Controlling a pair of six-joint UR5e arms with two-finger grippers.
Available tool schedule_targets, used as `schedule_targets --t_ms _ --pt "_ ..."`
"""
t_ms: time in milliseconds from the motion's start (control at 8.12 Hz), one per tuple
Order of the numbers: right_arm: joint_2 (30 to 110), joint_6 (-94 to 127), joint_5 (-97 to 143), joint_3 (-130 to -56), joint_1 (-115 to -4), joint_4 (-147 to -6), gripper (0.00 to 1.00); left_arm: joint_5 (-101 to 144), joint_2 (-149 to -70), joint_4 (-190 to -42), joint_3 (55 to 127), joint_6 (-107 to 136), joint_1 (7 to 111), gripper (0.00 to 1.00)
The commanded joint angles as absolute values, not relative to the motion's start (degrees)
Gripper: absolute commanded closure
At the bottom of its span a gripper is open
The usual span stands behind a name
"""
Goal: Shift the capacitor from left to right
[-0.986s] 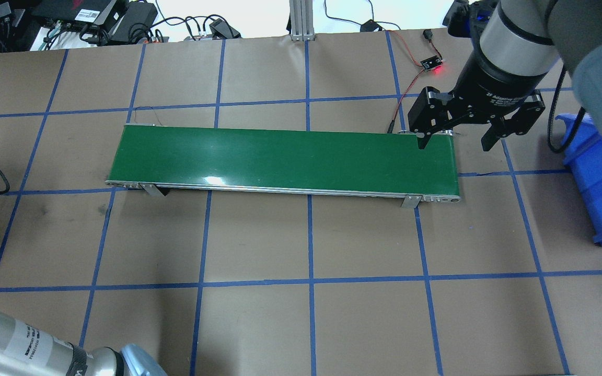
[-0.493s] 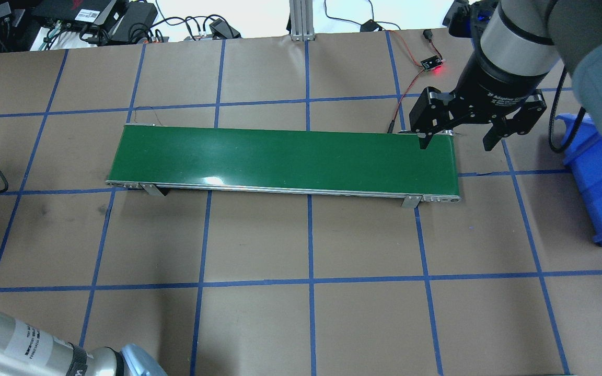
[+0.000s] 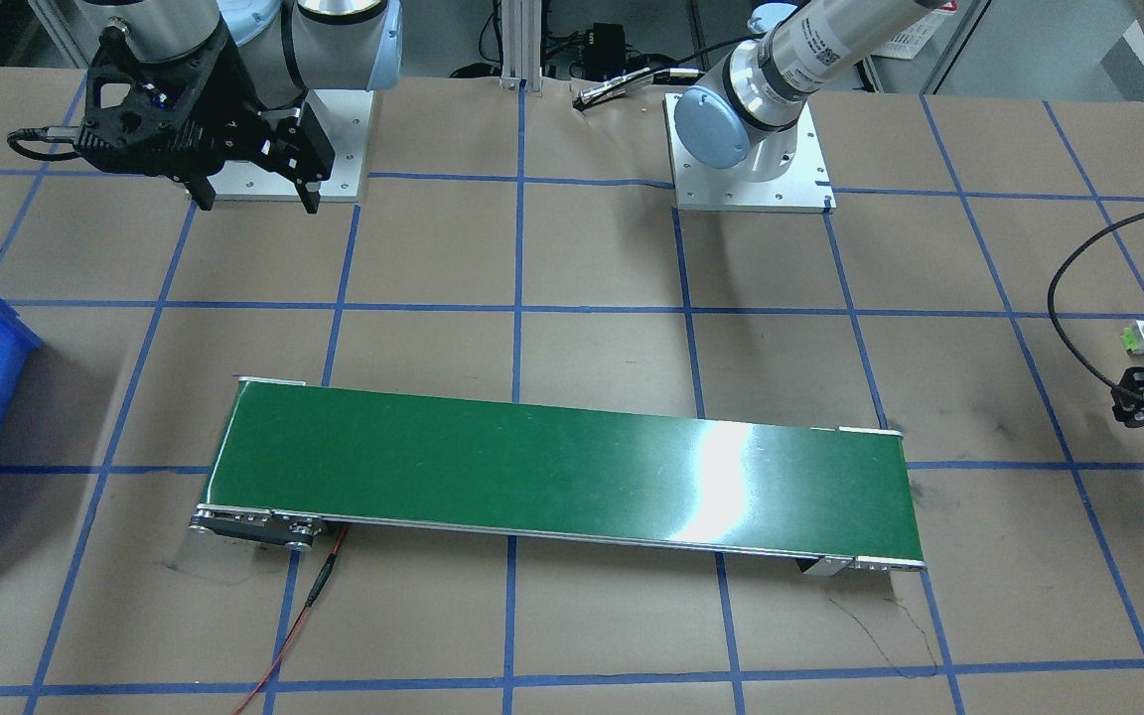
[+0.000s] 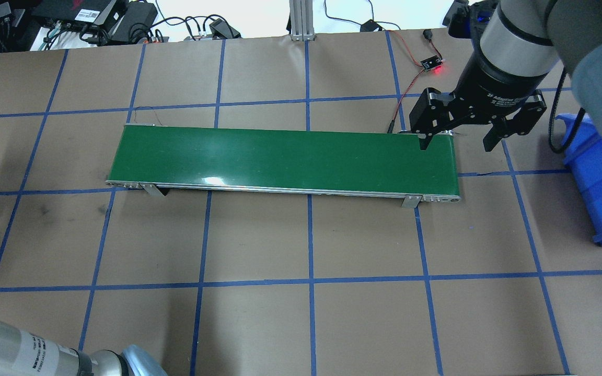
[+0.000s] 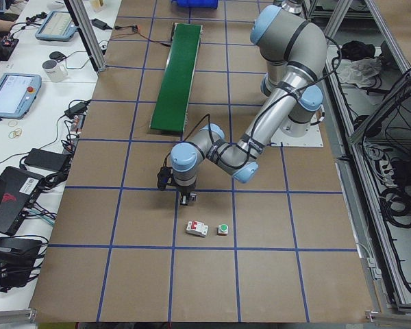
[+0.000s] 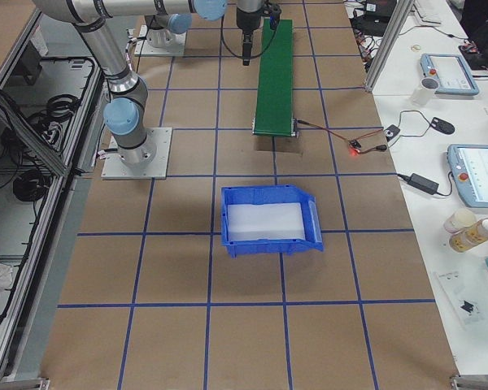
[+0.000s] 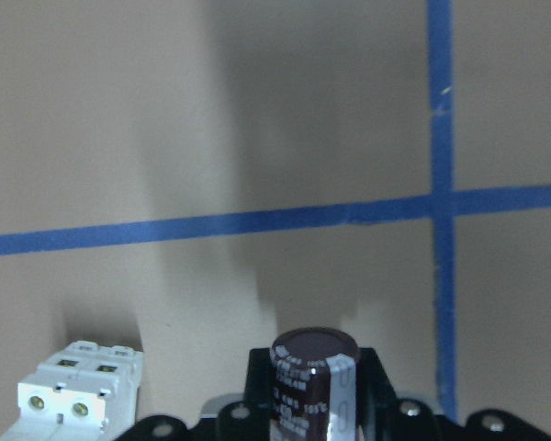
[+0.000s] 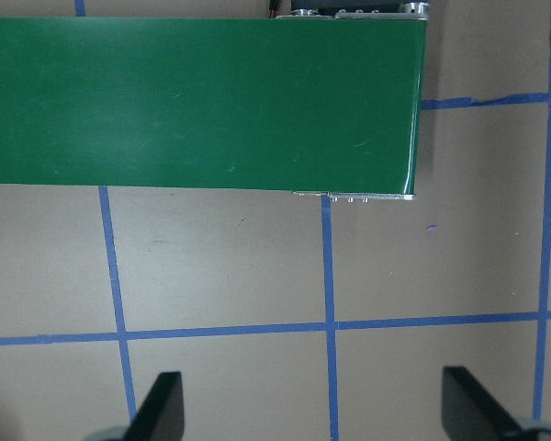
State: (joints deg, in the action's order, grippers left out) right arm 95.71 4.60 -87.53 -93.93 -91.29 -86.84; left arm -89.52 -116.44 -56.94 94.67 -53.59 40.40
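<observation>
Clamped in the left tool [image 5: 185, 198], the stubby, glossy dark-brown capacitor [image 7: 314, 386] is held well off the left end of the long green conveyor belt [image 4: 280, 156], probably bound for it. The right tool [image 4: 456, 144] hangs spread wide over the belt's right end, seemingly to collect.

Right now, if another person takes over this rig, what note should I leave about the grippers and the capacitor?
Left gripper: shut on the capacitor, at the table's left end, close to the white block and the green button.
Right gripper: open and empty, hovering near the right end of the belt, not far from the blue bin.
Done: the capacitor is grasped.
Left: bring it to the right side, probably by way of the belt, which carries nothing yet.
</observation>
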Motion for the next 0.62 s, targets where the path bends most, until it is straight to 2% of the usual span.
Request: schedule_targets --t_ms 0,493 --pt "95.71 4.57 -87.63 -93.96 -91.32 -86.84 0.0 -86.48 -106.91 -62.4 94.57 -49.15 50.13 1.0" --pt "95.71 4.57 -87.63 -93.96 -91.32 -86.84 0.0 -90.7 -106.26 -64.86 94.48 -42.38 69.04 1.0"
